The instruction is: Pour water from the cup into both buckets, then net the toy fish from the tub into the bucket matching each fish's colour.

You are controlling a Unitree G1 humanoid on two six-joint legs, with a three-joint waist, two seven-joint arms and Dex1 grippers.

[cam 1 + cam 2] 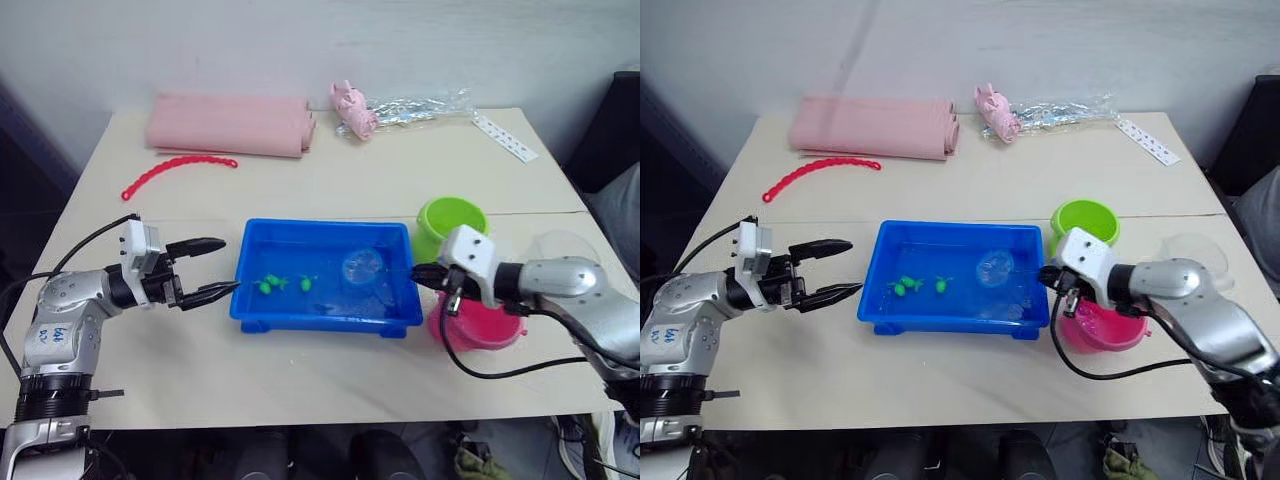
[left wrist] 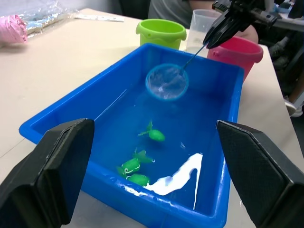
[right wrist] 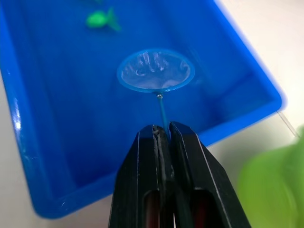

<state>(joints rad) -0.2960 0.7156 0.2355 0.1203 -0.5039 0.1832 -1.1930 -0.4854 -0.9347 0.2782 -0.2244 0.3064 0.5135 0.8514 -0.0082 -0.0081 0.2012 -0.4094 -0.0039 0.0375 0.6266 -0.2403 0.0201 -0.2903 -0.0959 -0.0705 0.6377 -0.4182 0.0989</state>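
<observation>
The left claw [image 1: 212,267] hung spread just off the left rim of the tub [image 1: 325,318] on the tabletop [image 1: 300,375], gripping nothing. Inside the tub, three green toy fish [image 1: 268,285] lay in the left half, and the net [image 1: 361,267] hovered over the right half. Its thin stick ran to the right claw [image 3: 162,132], pressed together on it at the tub's right rim, beside the green bucket [image 1: 452,222] and the pink bucket [image 1: 478,327].

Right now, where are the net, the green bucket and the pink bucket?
net [image 3: 155,70], right wrist view, on the mesh inside the hoop.
green bucket [image 1: 450,216], left eye view, on its inside.
pink bucket [image 2: 237,49], left wrist view, on its rim.
</observation>
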